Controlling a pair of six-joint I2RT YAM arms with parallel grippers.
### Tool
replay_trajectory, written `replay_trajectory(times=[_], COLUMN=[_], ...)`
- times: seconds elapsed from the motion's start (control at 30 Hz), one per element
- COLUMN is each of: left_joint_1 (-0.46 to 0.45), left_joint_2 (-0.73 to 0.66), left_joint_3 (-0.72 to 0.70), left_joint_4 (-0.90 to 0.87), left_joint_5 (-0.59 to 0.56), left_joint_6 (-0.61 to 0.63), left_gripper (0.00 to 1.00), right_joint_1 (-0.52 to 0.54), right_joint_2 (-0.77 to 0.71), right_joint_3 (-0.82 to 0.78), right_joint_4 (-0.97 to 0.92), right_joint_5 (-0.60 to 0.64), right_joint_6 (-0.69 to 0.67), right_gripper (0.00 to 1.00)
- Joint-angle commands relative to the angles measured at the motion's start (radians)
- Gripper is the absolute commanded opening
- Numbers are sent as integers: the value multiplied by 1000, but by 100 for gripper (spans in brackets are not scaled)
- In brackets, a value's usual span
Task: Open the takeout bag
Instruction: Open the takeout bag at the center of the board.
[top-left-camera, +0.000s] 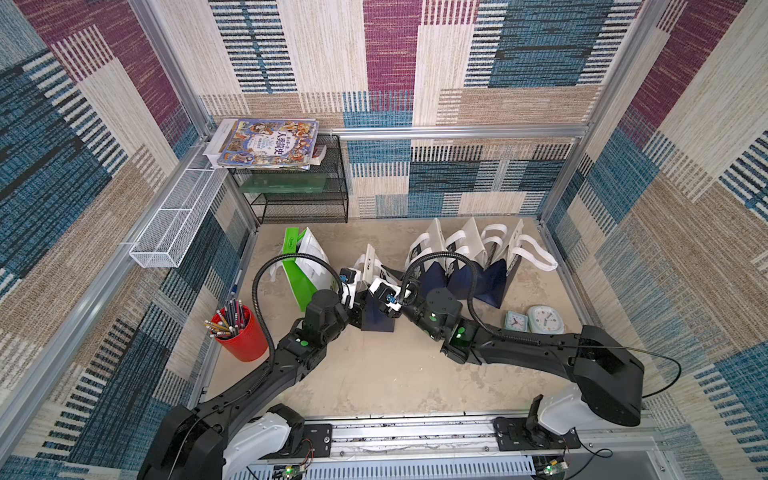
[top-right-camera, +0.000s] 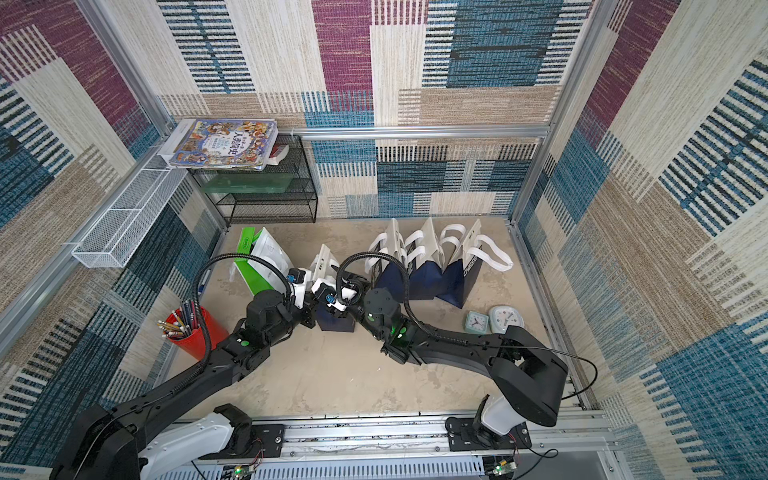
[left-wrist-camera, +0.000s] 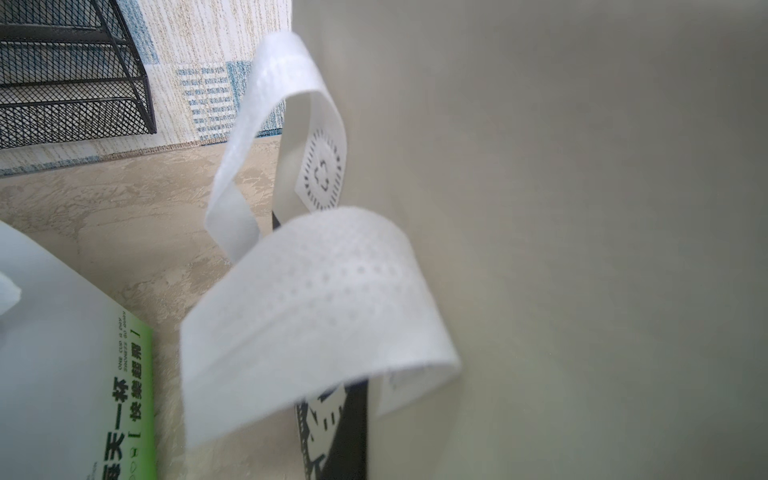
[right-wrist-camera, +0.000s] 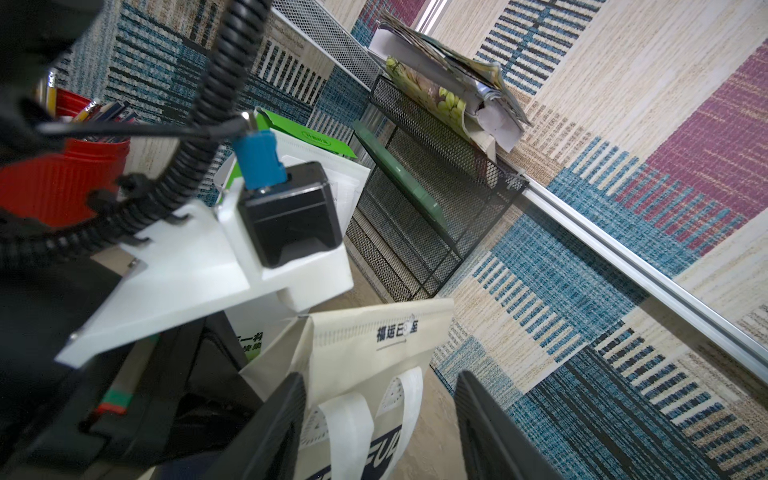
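The bag (top-left-camera: 377, 321) stands near the middle of the table (top-left-camera: 374, 374), between a green bag (top-left-camera: 303, 286) and a row of similar bags (top-left-camera: 494, 282). The left gripper (top-left-camera: 358, 308) is clenched at its side; if it pinches fabric, I cannot tell. The right gripper (right-wrist-camera: 380, 376) is released, its jaws apart around the bag's top panel.

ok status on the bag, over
Left gripper shut on bag edge. Right gripper open, straddling its top. Bag upright between arms. Green bag close beside, not blocking.
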Motion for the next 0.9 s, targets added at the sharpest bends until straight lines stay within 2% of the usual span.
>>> replay_trajectory(times=[0.0, 0.37, 0.87], left_joint_1=[1, 0, 0], left_joint_2=[-3, -16, -34], left_joint_3=[-3, -3, -7], left_joint_4=[-25, -51, -62], left_joint_5=[19, 16, 18], left_joint_6=[32, 57, 80], left_gripper=[0, 0, 0], right_joint_1=[0, 0, 2], right_joint_2=[8, 45, 111], right_joint_3=[17, 63, 119], right_joint_4=[21, 9, -2], right_joint_5=[28, 56, 85], right_joint_6=[-2, -6, -32], right_gripper=[60, 52, 26])
